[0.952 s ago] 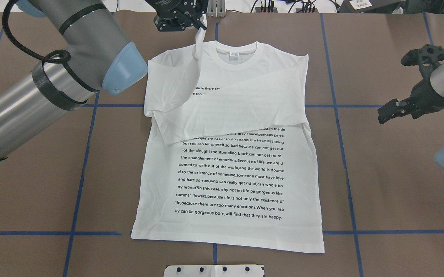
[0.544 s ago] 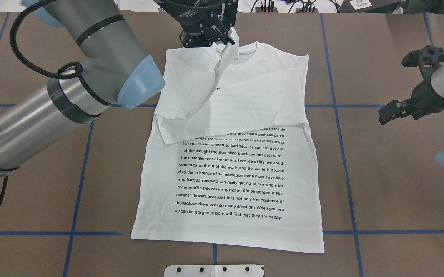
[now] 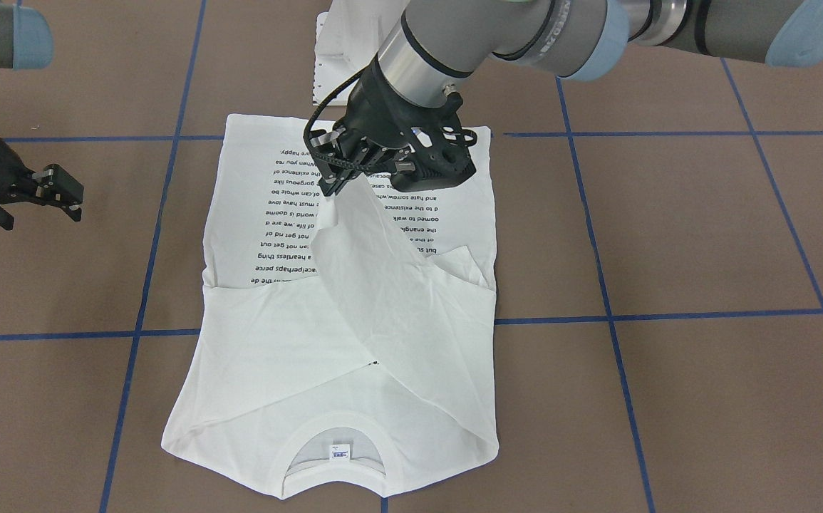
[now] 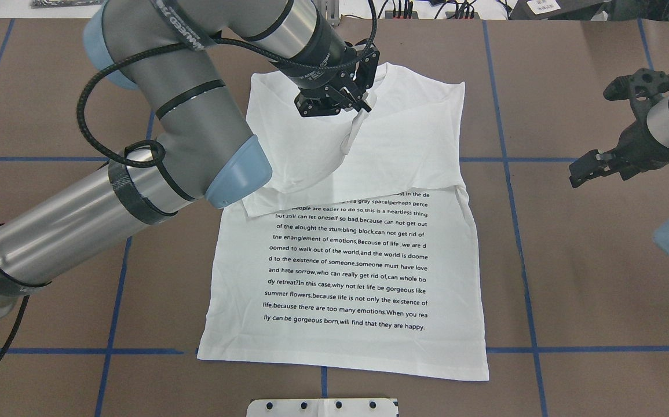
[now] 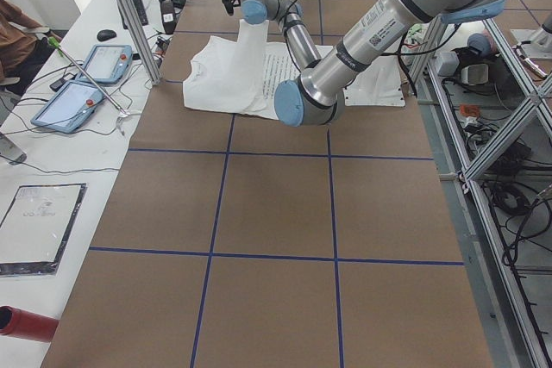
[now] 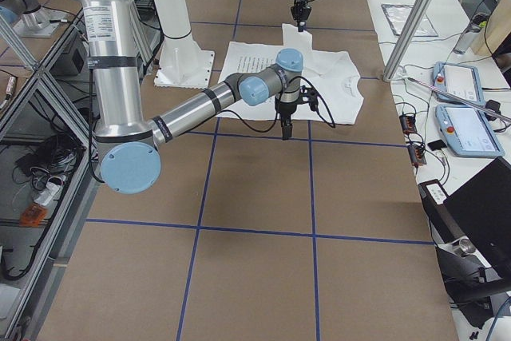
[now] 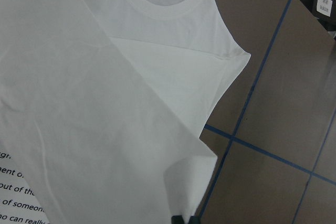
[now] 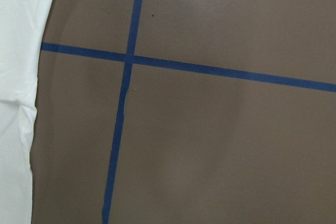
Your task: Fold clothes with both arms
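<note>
The white T-shirt (image 4: 340,260) lies flat on the brown table, black text up, collar (image 3: 336,456) on the far side from the robot. One sleeve is folded across the chest (image 4: 380,165). My left gripper (image 4: 364,108) hangs above the chest, shut on the cuff of the other sleeve (image 4: 353,130), which rises from the shirt in a taut strip. The left wrist view shows the pinched cuff (image 7: 184,203) at its bottom edge. My right gripper (image 4: 577,172) hovers open over bare table to the shirt's right, holding nothing.
The white pedestal base (image 4: 322,407) sits at the near table edge, just past the shirt's hem. Blue tape lines (image 4: 514,231) cross the brown surface. Tablets (image 5: 82,84) lie on a side bench beyond the far edge.
My left gripper has carried the sleeve cuff from beyond the collar rightward and back toward me, over the chest. The lifted shoulder has folded further in. The right arm has stayed put.
</note>
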Action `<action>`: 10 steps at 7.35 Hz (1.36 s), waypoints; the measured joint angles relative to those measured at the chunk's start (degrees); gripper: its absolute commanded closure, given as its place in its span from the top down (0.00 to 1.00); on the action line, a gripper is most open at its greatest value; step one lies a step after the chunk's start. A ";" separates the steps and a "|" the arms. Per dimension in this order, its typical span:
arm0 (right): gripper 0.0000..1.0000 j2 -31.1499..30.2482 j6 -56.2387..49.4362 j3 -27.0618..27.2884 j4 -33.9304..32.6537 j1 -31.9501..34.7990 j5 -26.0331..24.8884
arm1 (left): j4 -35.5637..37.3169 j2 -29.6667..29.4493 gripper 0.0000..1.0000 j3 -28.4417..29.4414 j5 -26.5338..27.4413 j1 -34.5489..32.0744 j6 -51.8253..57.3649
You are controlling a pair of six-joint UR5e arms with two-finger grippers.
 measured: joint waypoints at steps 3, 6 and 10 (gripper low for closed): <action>1.00 0.28 0.06 0.00 0.00 0.00 0.03 | -11.77 -1.55 0.00 10.65 6.52 5.07 -2.96; 1.00 0.32 0.14 -0.30 0.00 -0.06 0.03 | -16.87 -2.43 1.00 15.57 14.59 13.51 -3.57; 1.00 0.52 0.27 -0.46 0.44 -0.16 0.03 | -21.19 -1.79 0.98 15.56 19.46 18.91 -3.28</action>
